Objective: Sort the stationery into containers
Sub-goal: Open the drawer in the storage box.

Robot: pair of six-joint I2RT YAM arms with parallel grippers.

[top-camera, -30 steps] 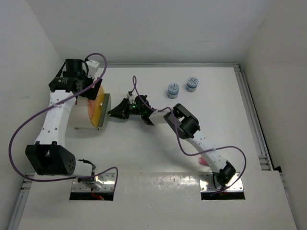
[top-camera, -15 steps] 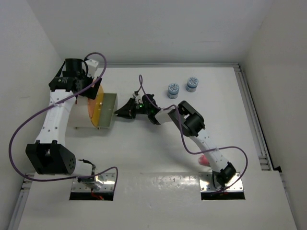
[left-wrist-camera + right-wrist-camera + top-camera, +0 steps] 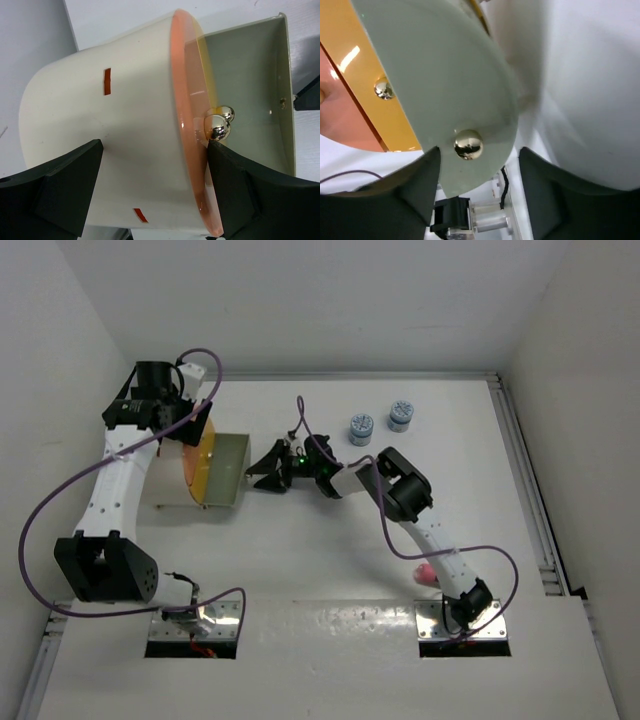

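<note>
Looking down from the top cam, the drum (image 3: 168, 490) lies on its side at the left of the table (image 3: 300, 570). Its orange face (image 3: 200, 468) points right, w/ one drawer (image 3: 230, 465) sticking out of that face toward the middle.

Left gripper (image 3: 197, 435) sits over the drum's front end. In its wrist cam the jaws are spread wide. One finger (image 3: 60, 190) is over the cream wall, the other at the rim of the face, right under a shiny face knob (image 3: 218, 128). Can't tell if either finger actually presses on the drum, tbh. The drawer's pale grey-green wall runs off to the right behind that knob.

Right gripper (image 3: 260, 468) is just off the drawer's outer end, pointing left at it. From its wrist cam the curved drawer front fills most of the view. The gold drawer knob (image 3: 468, 144) sits between the two fingers (image 3: 420, 190) w/ a gap on each side. So those jaws are apart and not clamped on anything.

Stationery-wise, 2 blue-white pieces (image 3: 361, 427) stand side by side at the back of the table, right of centre, well apart from the drum. A pink bit (image 3: 425, 574) peeks out from under the right arm near its base. It's mostly hidden, so can't say more abt it.
</note>
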